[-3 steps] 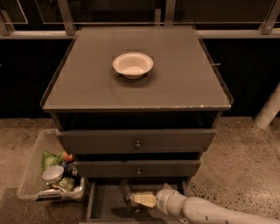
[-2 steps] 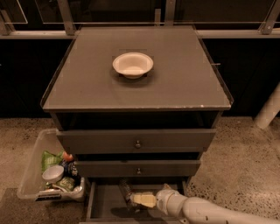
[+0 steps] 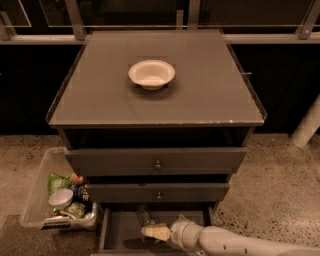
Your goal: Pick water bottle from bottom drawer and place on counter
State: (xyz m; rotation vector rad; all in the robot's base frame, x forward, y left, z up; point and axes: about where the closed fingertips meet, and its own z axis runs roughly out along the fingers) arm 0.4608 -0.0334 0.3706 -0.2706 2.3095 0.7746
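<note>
We look down into a dim, warm-lit room. Along the back we see dark glass panels [image 3: 125, 11] in grey metal frames, with a pale horizontal rail [image 3: 280, 37] beneath them. The floor [image 3: 280, 195] is speckled, pebbly beige stone. A dark grey drawer cabinet [image 3: 200, 161] stands in the middle, its two knob-fronted drawers pulled slightly out. Just beside it on the left, a clear plastic bin [image 3: 36, 192] of packets rests on the floor, and a white post [image 3: 307, 123] slants in at the right edge. The gripper [image 3: 152, 232] sits low at the cabinet's foot, near our view's bottom edge.
</note>
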